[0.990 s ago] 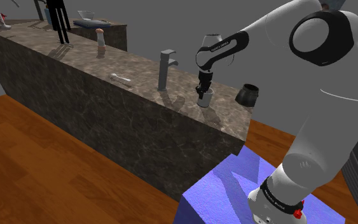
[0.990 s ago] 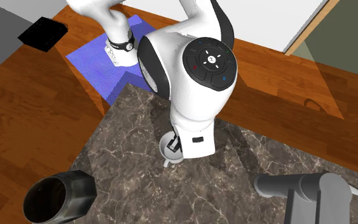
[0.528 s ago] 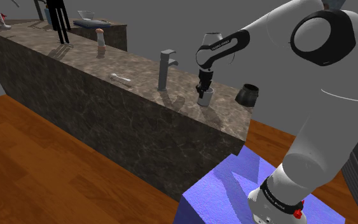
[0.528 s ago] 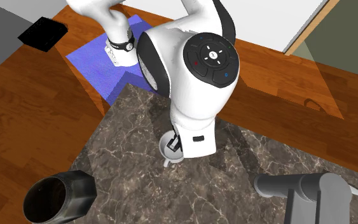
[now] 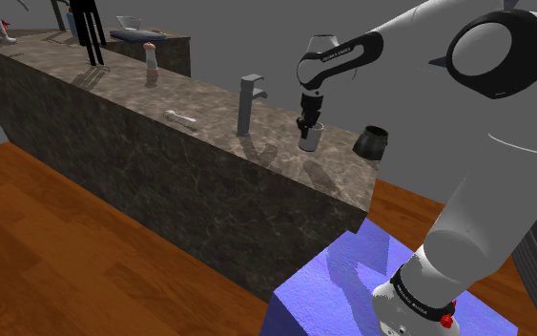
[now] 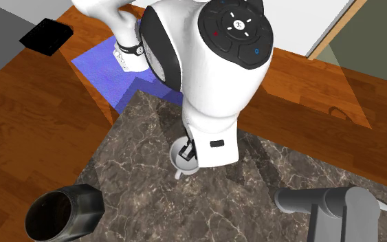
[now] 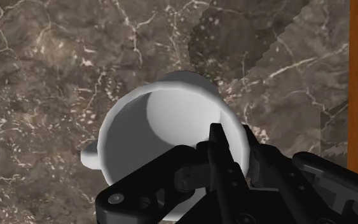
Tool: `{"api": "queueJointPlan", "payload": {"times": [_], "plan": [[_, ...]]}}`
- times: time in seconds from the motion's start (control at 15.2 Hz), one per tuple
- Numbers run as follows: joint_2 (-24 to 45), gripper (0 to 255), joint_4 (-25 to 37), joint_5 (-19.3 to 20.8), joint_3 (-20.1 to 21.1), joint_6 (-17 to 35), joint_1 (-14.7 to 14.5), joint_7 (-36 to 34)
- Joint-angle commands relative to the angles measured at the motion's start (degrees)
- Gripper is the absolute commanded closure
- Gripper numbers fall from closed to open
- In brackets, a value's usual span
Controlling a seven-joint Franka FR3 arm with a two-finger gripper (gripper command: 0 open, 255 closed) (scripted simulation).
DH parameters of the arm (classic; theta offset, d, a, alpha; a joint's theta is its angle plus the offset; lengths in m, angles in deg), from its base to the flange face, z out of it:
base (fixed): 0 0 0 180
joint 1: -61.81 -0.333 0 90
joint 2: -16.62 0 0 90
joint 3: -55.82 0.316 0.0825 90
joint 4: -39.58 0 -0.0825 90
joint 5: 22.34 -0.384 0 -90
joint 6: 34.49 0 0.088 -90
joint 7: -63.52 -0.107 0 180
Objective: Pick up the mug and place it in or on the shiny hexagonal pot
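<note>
Gripper [image 7: 236, 145] is clamped on the white mug [image 7: 161, 124]. The fingers pinch the rim wall opp. the handle stub, one finger [image 7: 218, 147] inside the cup and the other outside, w/ the wall clasped btwn them. Mug is upright, mouth up, and hangs straight under the gripper over the dark marble counter [image 5: 113, 91]. Cannot tell if its base rests on the top or just clears it.

Shoulder view, left to right:
- Clutter sits at the counter's far end.
- A small white utensil [image 5: 180, 117] lies flat.
- A grey tap [image 5: 249, 101] stands upright.
- Next is the mug w/ the gripper.
- The dark pot [image 5: 370, 142] stands near the counter's right end.

Mug is btwn tap and pot, apart from both, w/ bare marble on each side. The counter's front edge drops to wood floor [image 5: 85, 248]. Past the right end is the blue stand [image 5: 338, 286].

Second exterior view, left to right:
- The pot sits at lower left, its open mouth showing.
- The mug is mid-frame, half hidden under the arm's wrist.
- The tap is at lower right.

Open marble lies btwn mug and pot. The counter corner points at the stand, and the mug sits in from both edges that meet there. In the wrist view a strip of wood floor shows past the counter edge on the gripper's side of the mug.
</note>
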Motion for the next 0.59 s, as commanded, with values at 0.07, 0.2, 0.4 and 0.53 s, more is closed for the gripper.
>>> {"api": "queueJointPlan", "payload": {"times": [0.07,0.2,0.4,0.53], "plan": [[-0.87,255,1.34,0.01,0.03,-2.22,-0.07,0.04],[-1.39,255,2.26,0.01,0.04,-3.65,-0.09,0.12],[-2.07,255,3.74,0.01,0.04,-5.81,-0.12,0.23],[-2.47,255,4.79,0.01,0.05,-7.25,-0.13,0.31]]}}
